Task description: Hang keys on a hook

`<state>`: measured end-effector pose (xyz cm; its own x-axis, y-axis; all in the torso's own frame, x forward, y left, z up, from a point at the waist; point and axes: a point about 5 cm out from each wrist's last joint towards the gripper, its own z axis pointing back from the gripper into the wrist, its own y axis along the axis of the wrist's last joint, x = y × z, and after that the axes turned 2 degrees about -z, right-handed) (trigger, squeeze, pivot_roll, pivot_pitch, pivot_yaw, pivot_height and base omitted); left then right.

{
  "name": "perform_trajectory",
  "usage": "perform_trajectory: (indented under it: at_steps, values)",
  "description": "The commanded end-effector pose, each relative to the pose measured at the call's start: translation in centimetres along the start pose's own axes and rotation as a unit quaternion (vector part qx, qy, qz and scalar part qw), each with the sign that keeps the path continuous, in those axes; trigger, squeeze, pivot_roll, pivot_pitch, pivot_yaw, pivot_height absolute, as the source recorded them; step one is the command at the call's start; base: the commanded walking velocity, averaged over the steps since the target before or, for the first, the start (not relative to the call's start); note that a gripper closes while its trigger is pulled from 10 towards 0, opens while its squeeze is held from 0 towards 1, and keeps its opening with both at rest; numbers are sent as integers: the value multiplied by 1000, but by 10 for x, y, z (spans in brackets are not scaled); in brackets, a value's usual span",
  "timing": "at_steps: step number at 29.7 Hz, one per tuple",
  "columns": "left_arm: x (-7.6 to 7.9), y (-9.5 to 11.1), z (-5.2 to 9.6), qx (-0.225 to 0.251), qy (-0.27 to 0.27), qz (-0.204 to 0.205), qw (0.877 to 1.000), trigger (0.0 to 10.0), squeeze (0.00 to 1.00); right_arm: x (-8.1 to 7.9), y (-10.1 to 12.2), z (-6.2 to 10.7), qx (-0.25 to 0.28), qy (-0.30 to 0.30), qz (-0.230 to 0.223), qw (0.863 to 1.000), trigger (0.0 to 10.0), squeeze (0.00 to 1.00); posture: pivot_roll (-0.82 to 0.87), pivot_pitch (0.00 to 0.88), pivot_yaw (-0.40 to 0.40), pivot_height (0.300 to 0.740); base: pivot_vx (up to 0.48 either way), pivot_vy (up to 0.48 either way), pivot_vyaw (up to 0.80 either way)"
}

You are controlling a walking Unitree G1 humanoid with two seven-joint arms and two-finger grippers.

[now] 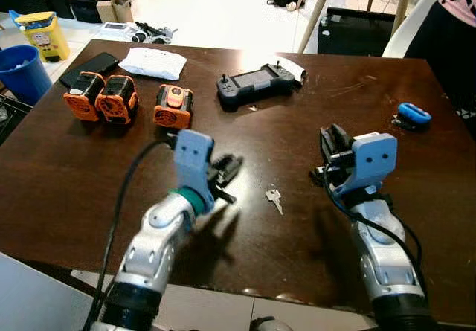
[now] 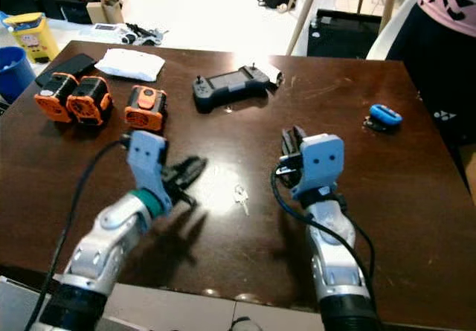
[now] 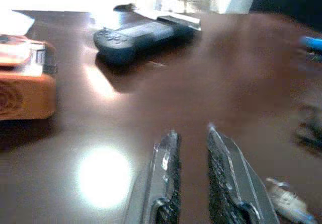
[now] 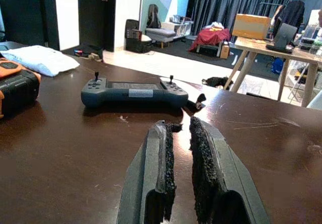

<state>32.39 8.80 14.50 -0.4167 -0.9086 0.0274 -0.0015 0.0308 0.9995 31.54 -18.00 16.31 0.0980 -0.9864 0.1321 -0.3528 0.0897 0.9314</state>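
A: How do the arms sit?

B: Both silver arms reach forward over the dark, glossy wooden table (image 1: 67,197). The left gripper (image 1: 227,173) angles in toward two o'clock, low over the wood, its two black fingers partly open with a clear gap between them, holding nothing. The right gripper (image 1: 332,139) points to twelve, its rough-padded fingers nearly together and empty.

A: And the keys?

B: The keys (image 1: 274,198) lie flat on the table between the two grippers, a small pale metal bunch just beside the left fingertips at their three o'clock, not touched. In the left wrist view they show blurred by the fingers (image 3: 289,204).

A: What else is on the table?

B: At twelve o'clock, a dark grey controller (image 1: 257,85) with two small sticks. At ten to eleven, three boxy orange-and-black batteries (image 1: 117,98), with a soft white pouch (image 1: 153,62) and a flat black phone (image 1: 90,66) behind them. At two o'clock, a small rounded blue object (image 1: 413,113) near the edge.
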Motion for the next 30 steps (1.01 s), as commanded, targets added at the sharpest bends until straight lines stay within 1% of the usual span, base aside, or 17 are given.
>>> perform_trajectory:
  at_steps: [1,2,4,5,8,10,13,14,15,16,17,18,20,21,24,25,30]
  values:
    - [-5,-9,-1,-21,32,-38,999,10000,0,0,-4,0,-8,-7,-12,1000,10000,0,-146,91,78,740,0,0,0]
    - [-10,-15,-5,-41,57,-76,995,10000,0,2,-8,-1,-14,-14,-19,1000,10000,0,-144,92,75,740,0,0,0]
    - [-10,-15,-5,-41,57,-76,995,10000,0,2,-8,-1,-14,-14,-19,1000,10000,0,-144,92,75,740,0,0,0]
    - [-13,-18,-7,-52,71,-99,991,10000,0,3,-12,-2,-21,-20,-22,999,10000,0,-143,94,72,740,0,0,0]
    - [-15,-20,-8,-60,76,-109,989,10000,0,9,-17,-3,-35,-36,-28,998,10000,0,-144,95,71,740,0,0,0]
    - [-17,-20,-7,-63,73,-103,990,10000,0,12,-30,-6,-79,-16,-98,992,10000,0,-148,103,78,740,0,0,0]
    - [-17,-20,-7,-63,73,-103,990,10000,0,12,-30,-6,-79,-16,-98,992,10000,0,-148,103,78,740,0,0,0]
    - [-12,-17,-5,-54,46,-90,993,10000,0,-4,-29,-8,-91,63,-140,984,10000,0,-146,105,76,740,0,0,0]
    - [-3,-13,-2,-42,0,-79,996,10000,0,-21,-25,-3,-98,156,-166,969,10000,0,-137,106,66,740,0,0,0]
    - [6,-9,2,-33,-51,-71,996,10000,0,-35,-25,6,-115,227,-170,952,10000,0,-126,108,57,740,0,0,0]
    - [6,-9,2,-33,-51,-71,996,10000,0,-35,-25,6,-115,227,-170,952,10000,0,-126,108,57,740,0,0,0]
    - [13,-7,6,-27,-89,-66,993,10000,0,-43,-28,18,-133,273,-160,939,10000,0,-123,110,51,740,0,0,0]
    - [13,-7,6,-27,-89,-66,993,10000,0,-43,-28,18,-133,273,-160,939,10000,0,-123,110,51,740,0,0,0]
    - [16,-6,9,-25,-108,-64,992,10000,0,-46,-31,25,-146,291,-149,934,10000,0,-123,110,51,740,0,0,0]
    - [16,-6,9,-25,-108,-64,992,10000,0,-46,-31,25,-146,291,-149,934,10000,0,-123,110,51,740,0,0,0]
    - [18,-6,11,-22,-119,-60,991,10000,0,-46,-40,37,-170,303,-128,929,10000,0,-125,117,42,740,0,0,0]
    - [22,-6,12,-19,-130,-53,990,10000,0,-41,-46,51,-188,303,-104,928,10000,0,-141,120,43,740,0,0,0]
